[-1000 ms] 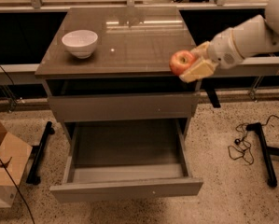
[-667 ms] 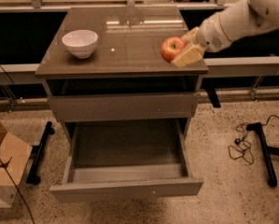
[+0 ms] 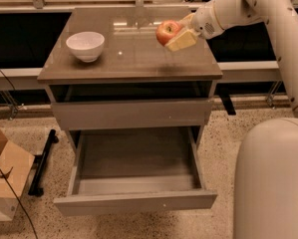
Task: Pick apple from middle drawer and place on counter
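The gripper [image 3: 176,33] is starting to open around the apple [image 3: 166,32] over the counter's [image 3: 133,61] right rear part; the middle drawer [image 3: 138,201] is standing open

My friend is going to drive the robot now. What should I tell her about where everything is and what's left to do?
The gripper has its fingers starting to open around the apple, held over the right rear part of the counter.
The middle drawer is pulled open, with nothing visible inside.
The white bowl sits on the counter's left side, well apart from the apple.
Done: the apple is out of the drawer and over the counter.
Left: lower the apple onto a bare spot, open the fingers fully, then draw the arm away.
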### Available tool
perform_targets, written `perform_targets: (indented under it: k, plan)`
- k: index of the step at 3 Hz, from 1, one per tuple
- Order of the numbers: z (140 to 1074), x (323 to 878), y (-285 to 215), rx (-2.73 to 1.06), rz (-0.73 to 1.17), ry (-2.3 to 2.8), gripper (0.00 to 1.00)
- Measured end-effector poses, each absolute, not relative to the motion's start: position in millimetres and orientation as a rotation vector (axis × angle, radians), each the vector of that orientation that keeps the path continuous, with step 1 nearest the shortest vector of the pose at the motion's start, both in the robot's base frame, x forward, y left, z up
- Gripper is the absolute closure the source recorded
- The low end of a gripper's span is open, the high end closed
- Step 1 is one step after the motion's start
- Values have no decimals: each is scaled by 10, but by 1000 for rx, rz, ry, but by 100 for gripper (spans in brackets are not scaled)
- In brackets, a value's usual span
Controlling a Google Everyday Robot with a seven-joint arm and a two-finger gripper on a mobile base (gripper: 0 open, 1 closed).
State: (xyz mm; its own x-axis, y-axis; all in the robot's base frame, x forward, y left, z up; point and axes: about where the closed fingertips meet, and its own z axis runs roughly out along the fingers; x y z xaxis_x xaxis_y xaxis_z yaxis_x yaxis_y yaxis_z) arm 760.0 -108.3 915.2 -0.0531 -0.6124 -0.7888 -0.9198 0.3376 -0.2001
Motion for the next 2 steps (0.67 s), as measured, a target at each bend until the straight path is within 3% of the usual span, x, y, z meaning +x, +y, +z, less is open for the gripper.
perform_targets:
  k: [2]
  plan:
    - [8437,8114,-687,-1345,546,1907,34]
